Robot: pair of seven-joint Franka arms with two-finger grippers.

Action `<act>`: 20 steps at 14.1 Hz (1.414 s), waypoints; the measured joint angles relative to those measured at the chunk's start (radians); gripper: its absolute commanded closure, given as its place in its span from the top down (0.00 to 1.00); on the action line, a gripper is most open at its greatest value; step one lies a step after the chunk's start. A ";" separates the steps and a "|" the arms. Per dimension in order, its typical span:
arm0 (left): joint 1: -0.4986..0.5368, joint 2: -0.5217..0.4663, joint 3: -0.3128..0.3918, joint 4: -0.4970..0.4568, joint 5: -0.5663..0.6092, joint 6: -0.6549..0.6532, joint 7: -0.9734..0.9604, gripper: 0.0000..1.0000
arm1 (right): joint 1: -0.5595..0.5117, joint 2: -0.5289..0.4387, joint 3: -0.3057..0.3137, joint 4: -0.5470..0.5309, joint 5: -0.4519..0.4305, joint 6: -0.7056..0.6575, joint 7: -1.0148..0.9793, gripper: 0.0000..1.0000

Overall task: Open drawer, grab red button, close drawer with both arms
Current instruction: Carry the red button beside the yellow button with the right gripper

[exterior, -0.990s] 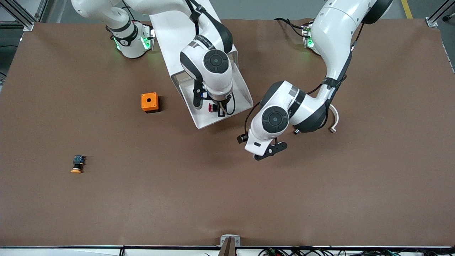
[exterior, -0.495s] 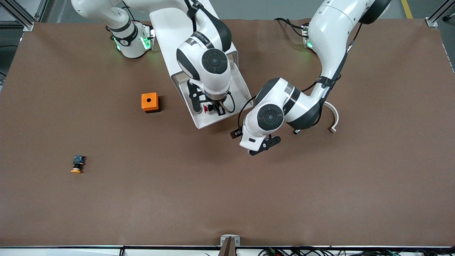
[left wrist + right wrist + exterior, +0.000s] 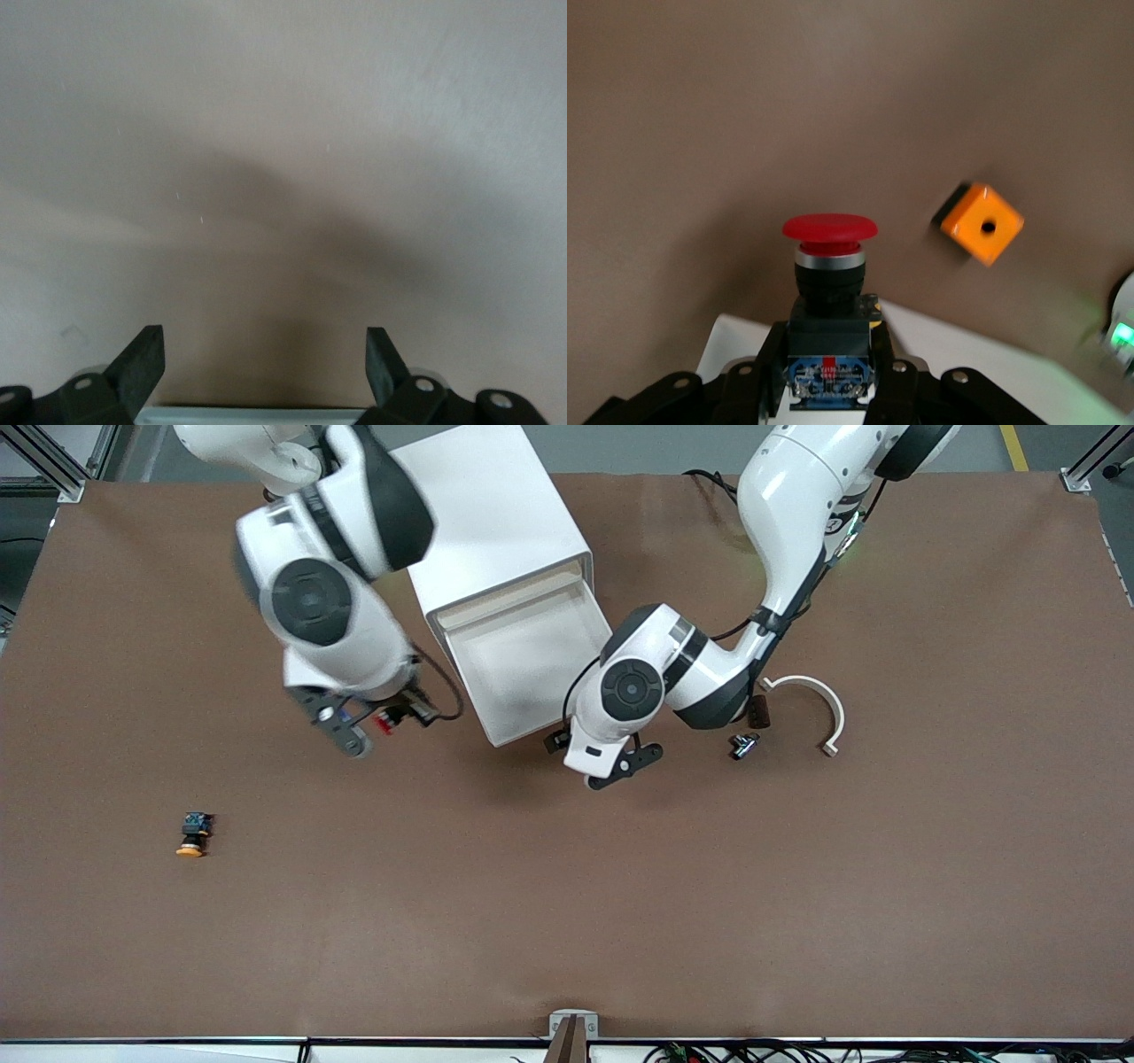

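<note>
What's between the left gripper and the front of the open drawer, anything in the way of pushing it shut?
Nothing visible. The left gripper hangs open over bare table just off the drawer front's corner. The right gripper holds the button over the table, clear of the drawer.

bench (image 3: 567, 921) plain brown. drawer (image 3: 532, 664) white inside, cabinet (image 3: 496, 522) white. button (image 3: 829, 266): red cap, silver collar, black body, blue base. box (image 3: 982, 223) orange with a dark centre hole. second button (image 3: 192, 834): orange-yellow cap, black-blue body. arms white with black bands. curved piece (image 3: 819, 707) cream.
</note>
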 measured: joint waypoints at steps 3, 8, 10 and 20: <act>-0.010 0.000 -0.040 -0.021 -0.016 0.000 -0.022 1.00 | -0.163 0.006 -0.003 -0.022 0.000 0.054 -0.390 0.00; -0.022 0.000 -0.132 -0.060 -0.089 0.000 -0.093 1.00 | -0.341 0.021 -0.004 -0.220 -0.031 0.344 -0.864 0.00; -0.059 0.000 -0.146 -0.072 -0.090 0.000 -0.159 1.00 | -0.392 0.039 -0.003 -0.317 -0.050 0.493 -0.965 0.00; -0.087 -0.003 -0.129 -0.083 -0.091 0.007 -0.349 1.00 | -0.493 0.153 -0.003 -0.498 -0.078 0.824 -1.022 0.00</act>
